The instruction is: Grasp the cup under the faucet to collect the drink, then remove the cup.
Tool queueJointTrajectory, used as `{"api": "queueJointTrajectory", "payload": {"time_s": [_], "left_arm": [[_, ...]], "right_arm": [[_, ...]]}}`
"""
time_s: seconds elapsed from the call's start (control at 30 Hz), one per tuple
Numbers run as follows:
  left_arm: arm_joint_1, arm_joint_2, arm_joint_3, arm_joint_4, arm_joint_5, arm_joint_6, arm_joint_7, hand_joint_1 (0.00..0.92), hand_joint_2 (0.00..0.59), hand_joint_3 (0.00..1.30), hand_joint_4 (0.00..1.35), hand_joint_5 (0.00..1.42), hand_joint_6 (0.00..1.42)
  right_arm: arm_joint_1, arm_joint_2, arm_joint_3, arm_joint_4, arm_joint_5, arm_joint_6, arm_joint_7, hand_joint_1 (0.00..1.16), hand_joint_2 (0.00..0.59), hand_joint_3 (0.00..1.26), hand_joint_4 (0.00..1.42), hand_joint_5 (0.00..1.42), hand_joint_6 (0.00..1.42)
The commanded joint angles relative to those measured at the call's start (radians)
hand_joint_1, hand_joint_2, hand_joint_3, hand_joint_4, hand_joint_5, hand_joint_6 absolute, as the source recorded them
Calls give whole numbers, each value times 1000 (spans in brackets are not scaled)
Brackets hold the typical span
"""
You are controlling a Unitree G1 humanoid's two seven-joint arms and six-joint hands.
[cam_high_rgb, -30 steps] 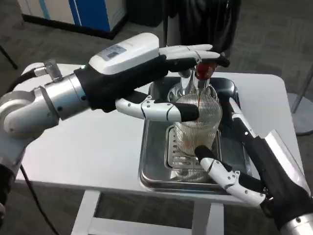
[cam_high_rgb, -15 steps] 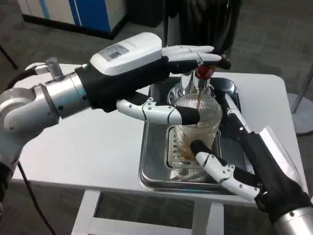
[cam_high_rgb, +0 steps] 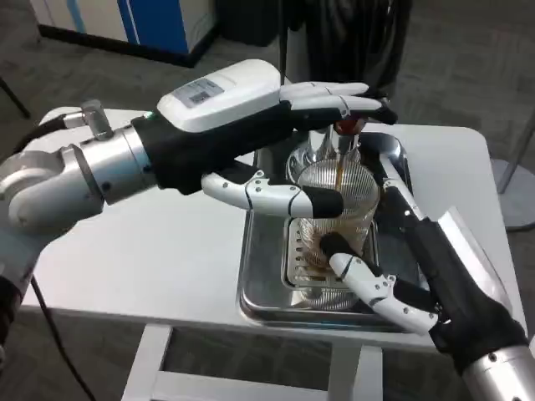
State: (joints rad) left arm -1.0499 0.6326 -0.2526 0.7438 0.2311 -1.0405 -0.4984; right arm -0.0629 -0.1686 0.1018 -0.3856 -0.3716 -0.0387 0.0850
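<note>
Cup (cam_high_rgb: 334,209): clear, ribbed glass/plastic, cylindrical, standing upright on the slotted metal grate of the drip tray (cam_high_rgb: 267,288), directly under the faucet (cam_high_rgb: 341,138). Thin brown stream runs from the spout into the cup; a little brown liquid pooled at the bottom.

Right robot hand (cam_high_rgb: 418,267) is open around the cup: thumb across the lower front wall, other fingers stretched out straight beside the far right side, w/ the black-and-white forearm coming in from lower right.

Left robot hand (cam_high_rgb: 276,134) sits above and left of the cup. Upper fingers lie flat over the red faucet knob (cam_high_rgb: 349,125), seemingly pressing it; thumb stretches across just in front of the cup's upper wall, touching or nearly so, can't tell which. Not closed round anything; fingers together on top, thumb apart.

Drip tray: polished stainless, rectangular, rounded corners, shiny and reflective. Faucet base chrome, domed. Counter (cam_high_rgb: 167,251) is matte white, smooth.

Vs 0.5 s ago: right robot hand has slid a bit further up and in on the cup; thumb now higher on the wall. Left robot hand approx. same spot. Stream continues.
</note>
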Motion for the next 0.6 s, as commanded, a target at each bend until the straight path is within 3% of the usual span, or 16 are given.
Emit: {"api": "queueJointTrajectory", "payload": {"time_s": [0.03, 0.6], "left_arm": [[22, 11, -48, 11, 78, -2, -43, 0, 174, 178, 91, 104, 366], [20, 17, -51, 22, 76, -6, -38, 0, 172, 179, 91, 94, 365]], "right_arm": [[-29, 7, 10, 26, -15, 15, -16, 454, 337, 0, 0, 0, 0], [-97, 24, 46, 135, -57, -3, -89, 463, 333, 0, 0, 0, 0]]}}
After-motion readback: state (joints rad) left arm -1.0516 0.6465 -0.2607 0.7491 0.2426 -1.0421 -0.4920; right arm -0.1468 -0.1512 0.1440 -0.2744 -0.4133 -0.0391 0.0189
